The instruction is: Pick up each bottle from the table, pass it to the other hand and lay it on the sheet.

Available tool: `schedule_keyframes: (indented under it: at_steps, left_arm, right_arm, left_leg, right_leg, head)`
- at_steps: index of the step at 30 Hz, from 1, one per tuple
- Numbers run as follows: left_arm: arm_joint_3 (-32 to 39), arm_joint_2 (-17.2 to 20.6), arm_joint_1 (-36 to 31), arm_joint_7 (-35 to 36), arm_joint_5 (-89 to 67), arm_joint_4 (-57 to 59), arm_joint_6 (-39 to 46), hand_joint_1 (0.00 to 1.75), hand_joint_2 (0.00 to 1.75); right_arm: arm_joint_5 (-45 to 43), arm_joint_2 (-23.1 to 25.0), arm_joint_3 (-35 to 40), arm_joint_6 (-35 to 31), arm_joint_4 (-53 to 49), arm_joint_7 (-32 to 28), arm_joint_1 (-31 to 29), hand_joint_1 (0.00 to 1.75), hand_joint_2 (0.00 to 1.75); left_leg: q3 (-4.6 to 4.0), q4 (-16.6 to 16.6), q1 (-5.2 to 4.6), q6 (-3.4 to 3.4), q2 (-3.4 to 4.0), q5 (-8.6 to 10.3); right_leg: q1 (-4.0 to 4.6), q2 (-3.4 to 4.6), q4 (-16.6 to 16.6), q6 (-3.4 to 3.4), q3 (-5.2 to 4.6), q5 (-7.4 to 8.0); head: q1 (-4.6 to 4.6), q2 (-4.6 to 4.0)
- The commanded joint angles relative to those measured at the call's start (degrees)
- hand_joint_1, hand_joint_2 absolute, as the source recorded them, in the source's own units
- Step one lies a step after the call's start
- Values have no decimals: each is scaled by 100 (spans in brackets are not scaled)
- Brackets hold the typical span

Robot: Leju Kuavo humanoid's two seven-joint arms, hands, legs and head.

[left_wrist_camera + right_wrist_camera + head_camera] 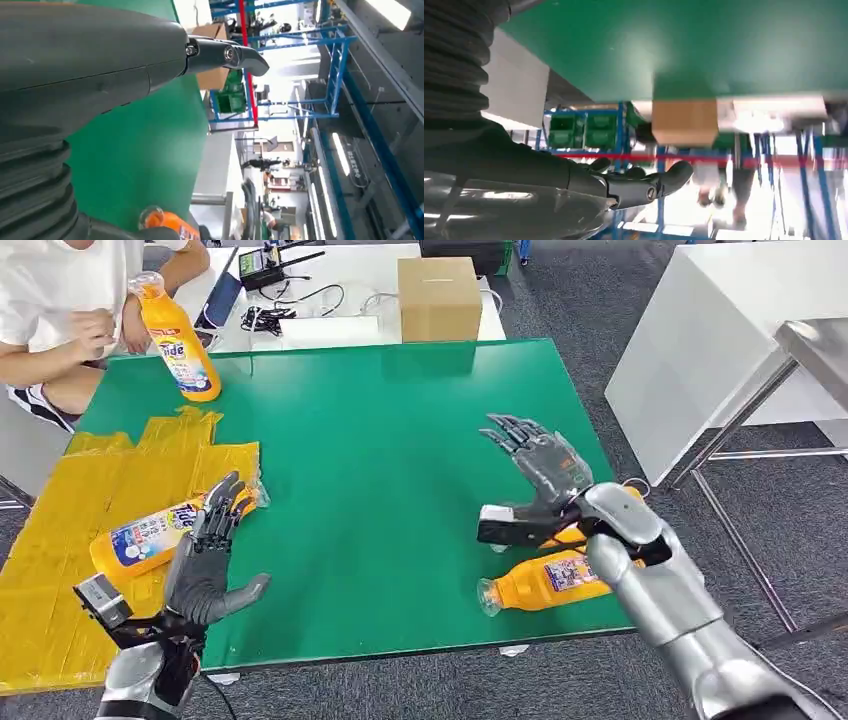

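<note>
While I watch from the head view, the left robot hand (210, 560) hangs over the edge of the yellow sheet (60, 540) with its fingers spread and nothing in it; its fingertips sit just beside the neck of the orange bottle on the sheet (150, 537), which lies on its side there. Whether they touch it I cannot tell. The right robot hand (535, 475) is raised over the green surface (380, 440), fingers apart and slightly curled, also holding nothing. Just below its wrist a second orange bottle (545, 582) lies on its side near the surface's front edge, its clear cap pointing left. At the far left corner a third orange bottle (180, 340) stands upright, with a person's hand (92, 335) close beside it. A cardboard box (438, 298) sits on the white table beyond the green surface.
</note>
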Motion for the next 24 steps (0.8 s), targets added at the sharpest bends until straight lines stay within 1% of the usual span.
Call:
schedule_keyframes:
  at_steps: [1,4,5,7,8,9,11,12,17,18,21,24]
  left_arm:
    - [-224,-36,-492,-45,96,994,15,0,175]
    - [-221,-35,-512,-35,114,1091,28,0,175]
    - [-223,-36,-519,-36,115,1127,29,0,175]
    - [-225,-35,-528,-44,114,1168,21,0,175]
    - [-217,-38,-538,-42,112,1208,38,0,175]
    - [-218,-39,-554,-39,114,1255,42,0,175]
    - [-224,-45,-584,-42,125,1338,36,0,175]
    - [-229,-48,-590,-48,122,1369,48,0,175]
    - [-237,-47,-583,-48,115,1387,69,0,175]
    - [-235,-49,-582,-45,116,1387,74,0,175]
    - [-222,-53,-587,-12,134,1406,75,0,175]
    - [-236,-44,-599,79,85,1488,118,0,175]
  right_arm:
    - [-271,-299,1492,312,2209,-54,-1745,0,175]
    - [-551,-475,1859,605,2297,-35,-1891,0,175]
    - [-630,-543,1976,706,2334,-35,-1951,0,175]
    - [-687,-606,2047,704,2354,-48,-1991,0,175]
    - [-782,-650,2152,843,2394,-77,-2054,0,175]
    - [-913,-721,2245,902,2398,-74,-2096,0,175]
    - [-1128,-871,2434,1033,2392,-75,-2178,0,175]
    - [-1226,-971,2516,1076,2358,-73,-2200,0,175]
    - [-1304,-1134,2668,1111,2309,6,-2210,0,175]
    - [-1311,-1146,2679,1106,2316,20,-2200,0,175]
    - [-1408,-1261,2713,1038,2294,72,-2089,0,175]
    - [-1233,-1190,2703,757,2520,391,-2006,0,175]
  left_leg:
    - [27,-3,-3,-6,18,-8]
    - [35,-4,-3,-8,11,-12]
    - [25,-2,-3,-6,9,-7]
    - [28,-2,-4,-5,5,-9]
    - [17,-1,-4,-3,2,-4]
    - [30,0,-4,-6,2,-11]
    - [7,0,-3,-2,0,-2]
    - [15,0,-5,-3,-3,-6]
    - [10,0,-6,-3,-6,-5]
    - [21,1,-6,-5,-2,-10]
    - [14,0,-4,-5,-3,-8]
    - [28,-3,-4,-7,-6,-11]
  right_leg:
    - [-3,12,-2,1,20,-3]
    - [-3,4,-3,1,31,-10]
    - [-2,2,-2,1,21,-8]
    - [-4,-2,-1,2,24,-11]
    - [-3,-3,0,2,14,-6]
    - [-3,-5,0,3,28,-13]
    - [-2,-2,0,2,6,-3]
    - [-3,-6,1,3,15,-8]
    - [-3,-8,0,2,11,-7]
    - [-3,-6,1,2,21,-11]
    - [-1,-7,-1,1,16,-8]
    - [0,-12,-5,1,31,-13]
  head:
    - [0,0]
    - [0,0]
    - [0,0]
    - [-2,0]
    - [-2,0]
    - [0,0]
    - [-2,0]
    - [-2,0]
    - [-2,0]
    - [0,0]
    - [0,0]
    - [-2,0]
